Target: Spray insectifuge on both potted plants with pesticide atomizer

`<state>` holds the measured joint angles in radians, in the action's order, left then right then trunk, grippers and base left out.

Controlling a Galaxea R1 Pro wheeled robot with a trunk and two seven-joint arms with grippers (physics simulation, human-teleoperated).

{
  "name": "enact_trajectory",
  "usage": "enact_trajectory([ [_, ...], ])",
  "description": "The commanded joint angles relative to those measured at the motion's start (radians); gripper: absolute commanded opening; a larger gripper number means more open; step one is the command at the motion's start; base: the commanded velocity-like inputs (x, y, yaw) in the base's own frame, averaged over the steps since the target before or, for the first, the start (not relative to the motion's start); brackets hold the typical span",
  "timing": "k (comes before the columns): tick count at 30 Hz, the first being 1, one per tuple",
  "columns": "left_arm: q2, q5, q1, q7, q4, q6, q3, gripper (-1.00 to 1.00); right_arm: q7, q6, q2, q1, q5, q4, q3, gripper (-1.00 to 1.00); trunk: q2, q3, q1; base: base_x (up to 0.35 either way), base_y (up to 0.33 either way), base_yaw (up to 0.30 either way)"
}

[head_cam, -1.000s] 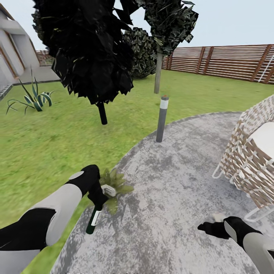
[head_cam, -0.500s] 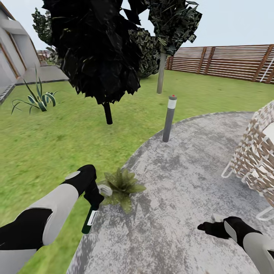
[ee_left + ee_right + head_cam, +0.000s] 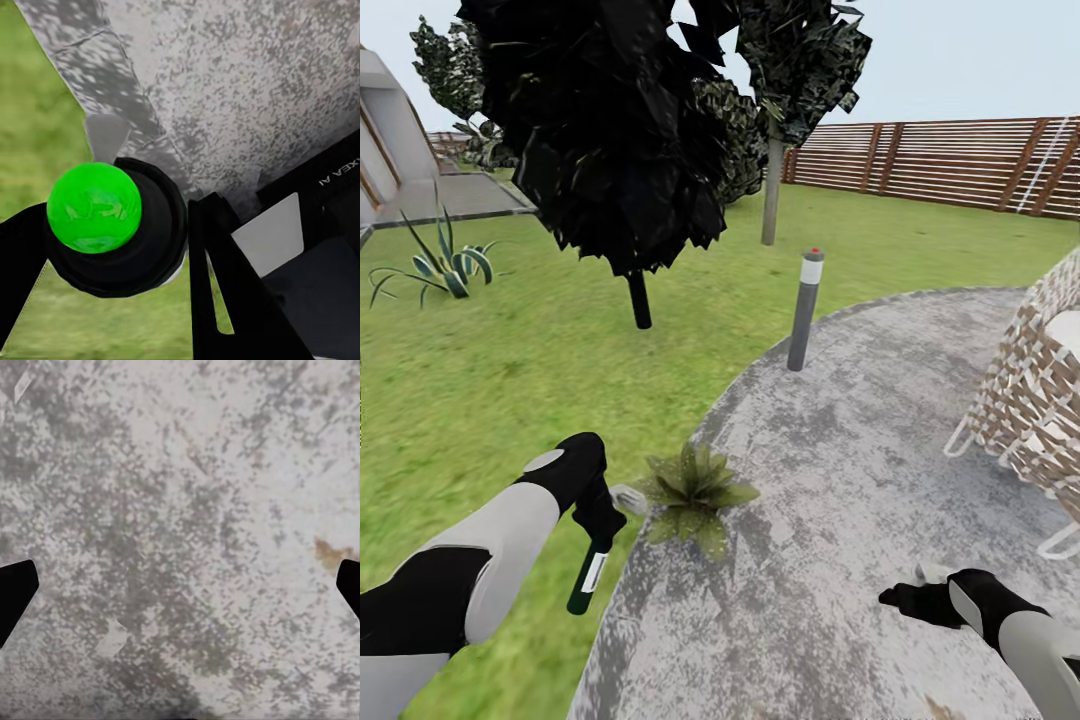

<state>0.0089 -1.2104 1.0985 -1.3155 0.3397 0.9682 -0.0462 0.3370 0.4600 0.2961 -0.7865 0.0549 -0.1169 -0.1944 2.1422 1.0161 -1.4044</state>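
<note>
Pesticide atomizer [image 3: 588,578] already clamped in our left gripper [image 3: 600,520], we are hovering beside one potted plant [image 3: 695,488], spraying undone, right gripper [image 3: 905,598] spread empty.

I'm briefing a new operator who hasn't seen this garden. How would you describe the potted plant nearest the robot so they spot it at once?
Find the round grey patio and follow its edge along the lawn toward the robot's left gripper, which holds the pesticide atomizer. The potted plant sits right there: a low rosette of pointed green leaves, far smaller than the dark-leaved tree and the grey bollard lamp farther off.
</note>
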Motion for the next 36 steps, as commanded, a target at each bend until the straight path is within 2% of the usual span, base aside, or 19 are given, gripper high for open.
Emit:
enact_trajectory([
  [1, 0.003, -0.003, 0.0, -0.009, 0.002, 0.011, -0.004, -1.0, 0.004, 0.006, 0.0, 0.0, 0.006, -0.002, -0.007, 1.0, 0.0, 0.001, 0.0, 0.0, 0.315, -0.018],
  [8, 0.011, -0.003, -0.001, -0.008, 0.001, 0.011, -0.004, -1.0, 0.004, 0.006, 0.0, 0.0, 0.006, -0.001, -0.007, 1.0, 0.0, 0.001, 0.0, 0.0, 0.315, -0.003],
  [36, 0.011, -0.003, -0.002, -0.008, 0.001, 0.011, -0.004, -1.0, 0.003, 0.006, 0.0, 0.0, 0.006, -0.001, -0.007, 1.0, 0.0, 0.001, 0.0, 0.006, 0.324, 0.0],
])
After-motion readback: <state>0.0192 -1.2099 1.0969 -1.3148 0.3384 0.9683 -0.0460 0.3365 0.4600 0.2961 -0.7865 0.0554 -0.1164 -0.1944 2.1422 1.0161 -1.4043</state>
